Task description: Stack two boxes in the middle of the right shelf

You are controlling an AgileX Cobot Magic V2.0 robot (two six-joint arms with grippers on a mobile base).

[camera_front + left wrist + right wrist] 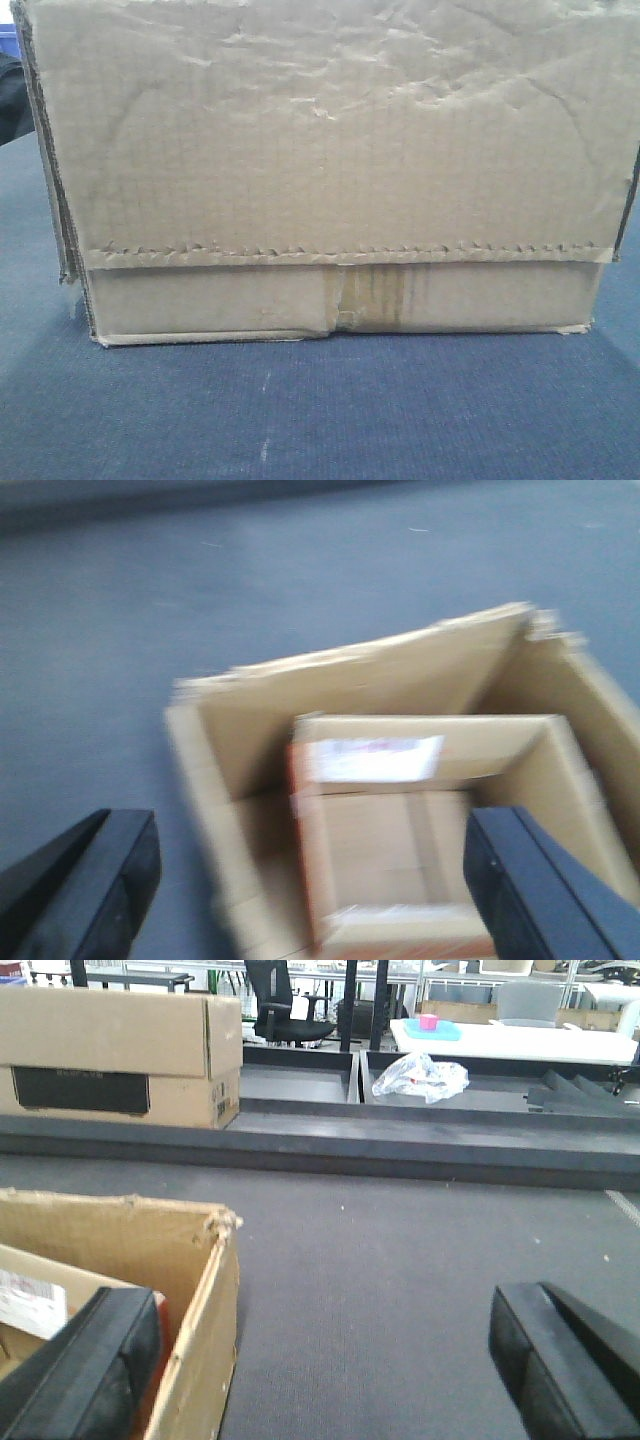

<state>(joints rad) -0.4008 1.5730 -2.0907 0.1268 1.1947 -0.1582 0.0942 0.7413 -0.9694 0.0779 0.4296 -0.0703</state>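
A large tan cardboard box [320, 170] fills the front view, creased, with a jagged flap edge and yellowed tape, standing on a dark grey mat [320, 410]. In the blurred left wrist view its top [250, 720] is open and a smaller carton with a white label [380, 820] lies inside. My left gripper [310, 880] hangs open above it, one finger [110, 880] outside the left wall. My right gripper [320, 1360] is open astride the box's right wall [205, 1350], its left finger [100, 1370] over the inside. The shelf is out of view.
A long cardboard carton with a black panel [120, 1050] sits at the mat's far left edge. Beyond a dark ledge [400, 1145] lie black trays and a clear plastic bag [420, 1077]. An office chair [285, 1005] and a white table [520, 1040] stand behind.
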